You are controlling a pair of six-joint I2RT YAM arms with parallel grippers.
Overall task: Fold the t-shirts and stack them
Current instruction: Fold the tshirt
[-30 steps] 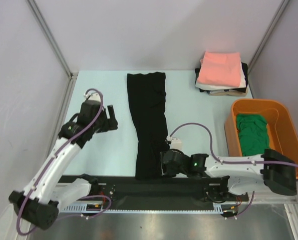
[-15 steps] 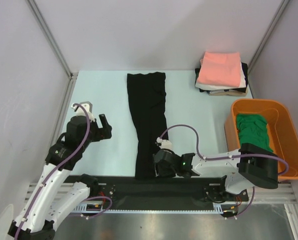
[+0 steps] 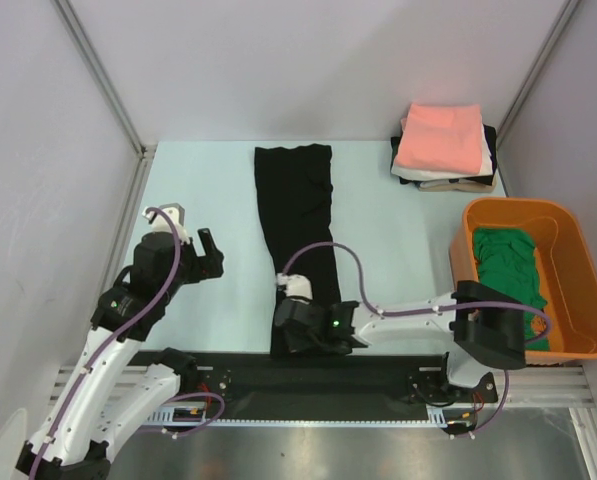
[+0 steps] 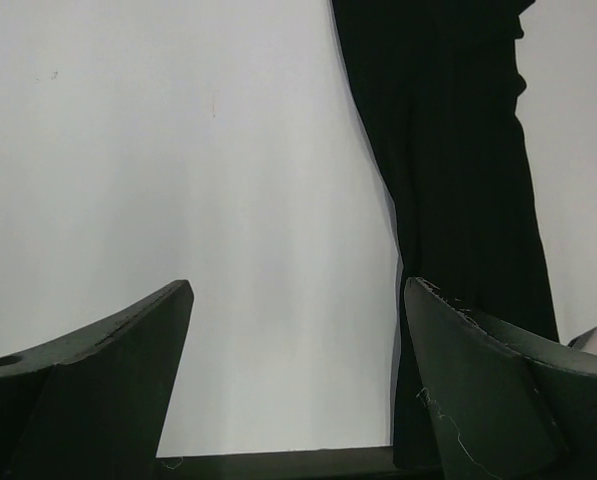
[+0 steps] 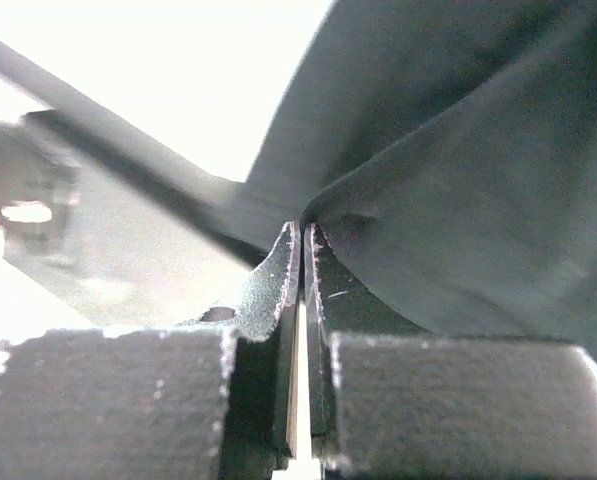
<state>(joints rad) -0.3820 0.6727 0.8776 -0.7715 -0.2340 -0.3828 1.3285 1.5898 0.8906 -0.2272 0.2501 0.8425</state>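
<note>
The stack [image 3: 440, 148] is started; the right gripper [image 5: 303, 235] pinches the half-folded black shirt [image 3: 300, 230], the left gripper [image 4: 298, 290] stands wide; the green shirt [image 3: 505, 265] waits.

One black t-shirt [image 3: 298, 200], one green t-shirt [image 3: 508, 265], one folded stack [image 3: 438, 140] — one tub [image 3: 462, 270], two arms [image 3: 148, 270] [image 3: 408, 312].

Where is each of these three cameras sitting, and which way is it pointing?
Top external: above and behind the bases, looking down at the table, black t-shirt, folded stack and orange tub; left arm and right arm show.
Left wrist: on the left arm, facing across the table toward the black t-shirt's long edge; its open left fingers frame the bottom.
Right wrist: on the right arm, close against the cloth; its right fingers are shut on the black t-shirt's near end.
Shared: all three show the black t-shirt.
</note>
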